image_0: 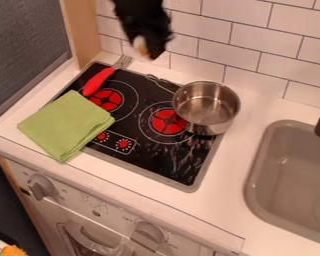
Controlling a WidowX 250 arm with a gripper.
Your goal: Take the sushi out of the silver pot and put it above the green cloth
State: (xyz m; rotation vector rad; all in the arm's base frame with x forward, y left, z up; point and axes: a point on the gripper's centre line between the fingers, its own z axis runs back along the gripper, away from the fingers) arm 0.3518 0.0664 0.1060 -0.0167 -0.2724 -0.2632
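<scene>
Item one, grip. I find the gripper (148,50) high over the back of the stove (166,160), near the tiled wall (249,45), its fingers pinching what I take to be the sushi (142,46), a small white and orange piece at the very tips. Blur hides how deeply it is seated. If the bite is as shallow as I suspect, a jolt or a sharp stop could shed the piece onto the stove.

Item two, route. The green cloth (66,124) lies folded over the stove's left front edge, part of it on the counter (243,187). Between it and the load sits the utensil with the red handle (98,82). Should I descend too early, I could clip that handle and push it into the cloth. Drifting rearward risks scuffing the tiles.

Item three, placement. "Above" can be read as on top of the cloth or just beyond it; a wrong reading spoils the job. Releasing from too high could make the piece roll, and a low approach could rumple the fabric. The silver pot (206,107) stands at the stove's right rear, off my path.
</scene>
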